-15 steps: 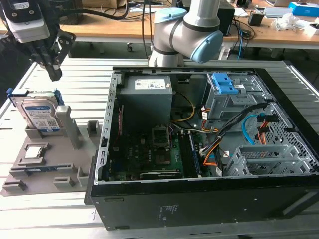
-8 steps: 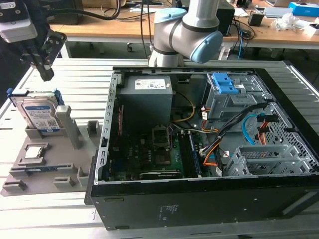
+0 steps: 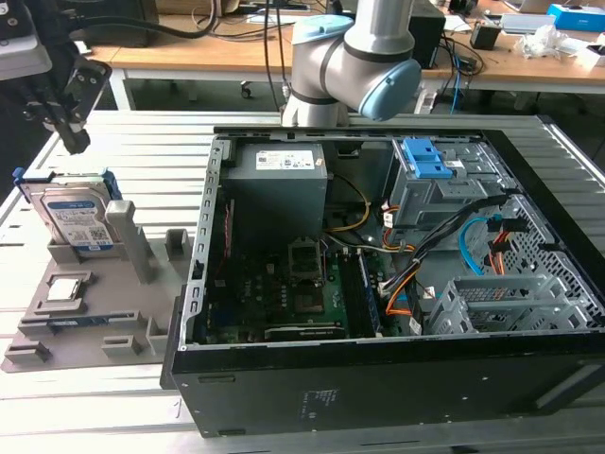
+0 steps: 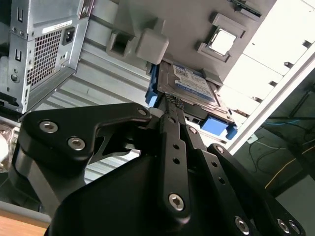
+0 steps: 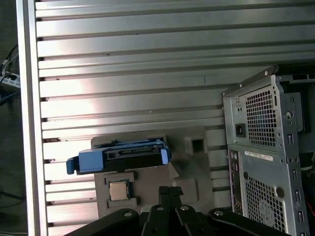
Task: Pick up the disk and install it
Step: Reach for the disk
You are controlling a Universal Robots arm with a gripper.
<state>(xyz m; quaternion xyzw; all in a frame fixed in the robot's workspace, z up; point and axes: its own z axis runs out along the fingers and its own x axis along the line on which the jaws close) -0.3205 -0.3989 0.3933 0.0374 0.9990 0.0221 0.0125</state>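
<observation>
pincer point(image 3: 74, 142) closed on nothing, hanging over the disk point(image 3: 77, 222) in its stand

nearest in the exterior view: open pc case point(image 3: 378, 388) on the slatted metal tabletop point(image 3: 142, 142), motherboard point(image 3: 284, 284) exposed, blue-topped drive cage point(image 3: 430, 180) toward its far side. on the exterior view's left of the case, grey fixture point(image 3: 57, 331) with a square cpu chip point(image 3: 64, 288) flat in a pocket. behind the chip the disk stands on edge in a fixture slot, label facing the camera, blue bracket round it, untouched. black pincer sits above and just beyond it, clear gap between. first wrist view: fingertips point(image 5: 165, 191) pressed together, nothing between them. farther back the arm point(image 3: 354, 57) rises behind the case, desks point(image 3: 217, 47) beyond.
</observation>
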